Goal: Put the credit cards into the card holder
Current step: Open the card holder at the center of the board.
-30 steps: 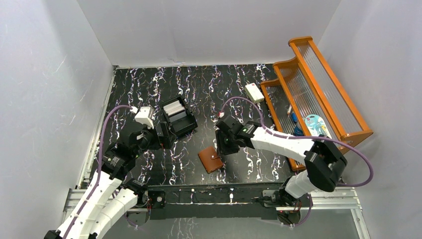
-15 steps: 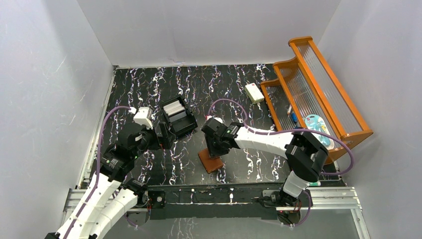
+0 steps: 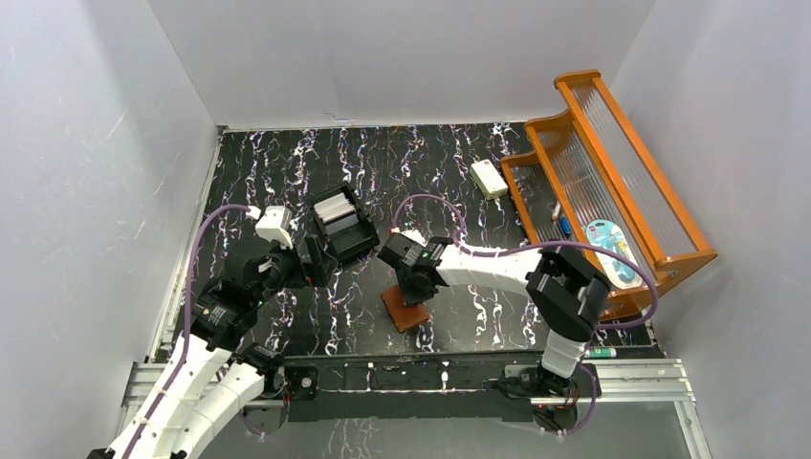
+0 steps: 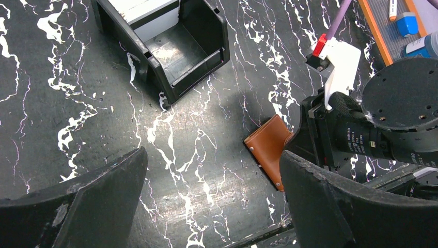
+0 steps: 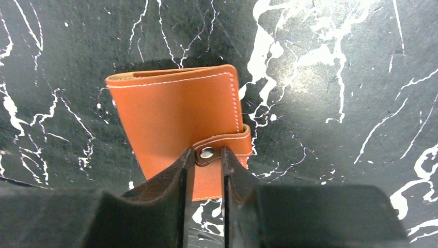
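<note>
Open bench [image 3: 287, 163] lay along the far side, between the black box [image 3: 354, 239] and the white block [image 3: 489, 178]. The box stood just beyond the left end effector [image 3: 318, 260], whose wide-spread fingers framed bare marble, with a free lane between the box and the card holder [image 4: 268, 147]. The right end effector [image 5: 206, 160] and right arm [image 3: 488, 263] hung over the holder, blocking any approach from above and from the right. The orange rack [image 3: 577, 78] closed off the right edge; walls [image 3: 383, 57] hemmed in the other sides.

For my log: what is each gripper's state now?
Left gripper: open, holding nothing.
Right gripper: narrow gap over the card holder; grip cannot be told.
</note>
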`<state>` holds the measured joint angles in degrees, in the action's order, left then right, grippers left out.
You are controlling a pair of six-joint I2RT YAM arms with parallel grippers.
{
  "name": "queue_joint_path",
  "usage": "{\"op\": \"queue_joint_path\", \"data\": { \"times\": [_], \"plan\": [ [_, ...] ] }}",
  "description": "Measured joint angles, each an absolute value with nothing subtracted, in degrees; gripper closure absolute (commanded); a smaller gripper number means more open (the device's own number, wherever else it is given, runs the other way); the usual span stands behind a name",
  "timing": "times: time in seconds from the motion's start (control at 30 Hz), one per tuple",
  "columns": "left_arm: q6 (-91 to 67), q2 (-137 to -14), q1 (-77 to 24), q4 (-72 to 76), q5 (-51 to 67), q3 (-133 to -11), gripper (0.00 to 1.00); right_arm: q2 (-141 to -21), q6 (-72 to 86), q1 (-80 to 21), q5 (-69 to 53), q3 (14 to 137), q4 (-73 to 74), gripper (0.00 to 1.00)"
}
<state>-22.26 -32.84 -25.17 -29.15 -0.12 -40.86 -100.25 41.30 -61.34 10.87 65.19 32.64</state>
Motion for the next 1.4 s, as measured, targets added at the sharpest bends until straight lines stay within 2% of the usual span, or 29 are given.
{"op": "queue_joint_path", "data": {
  "times": [0.13,0.23,0.7,0.8,0.97,1.17,1.4],
  "plan": [
    [-22.26,-32.91,-25.17,-29.15,-0.14,-40.86,0.01,-100.22,41.36,-61.65,11.70,65.21,32.40,0.94],
    [-22.26,-32.93,-25.17,-29.15,-0.21,-40.86,0.01,-100.05,41.34,-61.69,11.88,65.17,32.49,1.00],
    [-22.98,-35.42,-25.17,-29.19,-0.56,-40.86,0.09,-93.43,42.26,-61.69,6.98,59.11,24.84,1.00],
    [-23.59,-37.06,-25.17,-29.32,-0.47,-40.86,0.16,-90.15,43.40,-61.69,4.64,56.97,21.87,1.00],
    [-26.85,-40.75,-25.17,-31.33,0.21,-41.34,0.20,-85.19,45.98,-61.69,0.56,52.69,15.64,1.00],
    [-32.56,-47.31,-25.17,-33.15,6.72,-42.74,0.20,-81.28,50.26,-61.69,-2.90,48.23,9.17,1.00],
    [-37.71,-46.26,-25.17,-29.52,15.27,-39.35,0.20,-79.33,55.00,-61.69,-5.82,45.93,1.43,1.00]
  ]
}}
